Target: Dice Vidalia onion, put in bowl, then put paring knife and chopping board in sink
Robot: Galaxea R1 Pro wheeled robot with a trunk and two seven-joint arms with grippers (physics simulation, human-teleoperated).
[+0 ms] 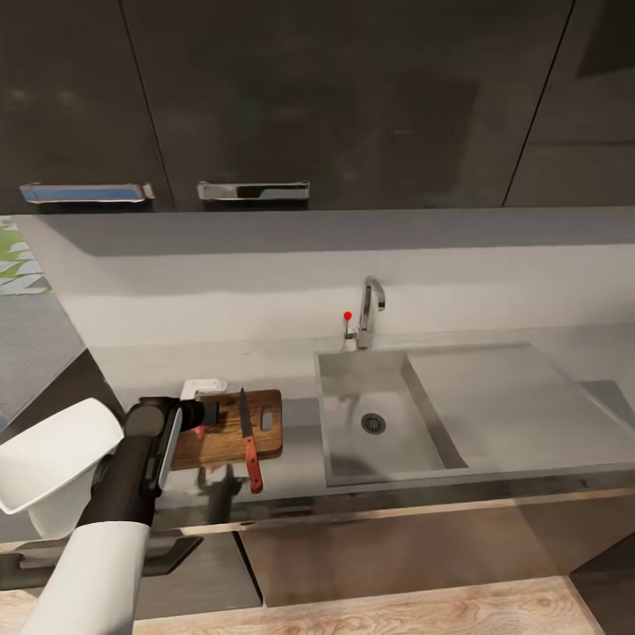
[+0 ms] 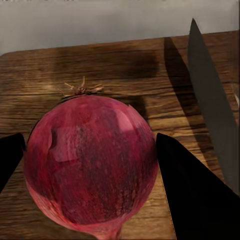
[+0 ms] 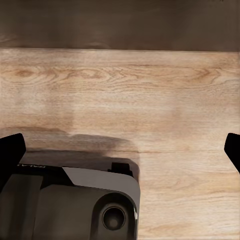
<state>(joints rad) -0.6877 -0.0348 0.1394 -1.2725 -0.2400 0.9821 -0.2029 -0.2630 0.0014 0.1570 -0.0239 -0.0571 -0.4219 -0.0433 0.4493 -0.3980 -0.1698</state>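
Left gripper [image 2: 90, 165] over the board [image 1: 269, 438], jaws spread to onion width, one finger [image 2: 192, 195] at each flank of the onion [image 2: 90, 160]; firm grip or mere contact, cannot tell. Onion at board surface. Knife [image 1: 249, 437] just beside, blade on board, red handle past its near edge. Sink [image 1: 348, 414] to the right, basin bare. Right gripper [image 3: 122, 150] wide open, holding nothing, over wood floor [image 3: 150, 100].

Step judged: onion delivered to board. Next: let go, back off, take knife by handle.

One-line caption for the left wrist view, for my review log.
Red onion between the left gripper's jaws above the board, knife blade alongside.
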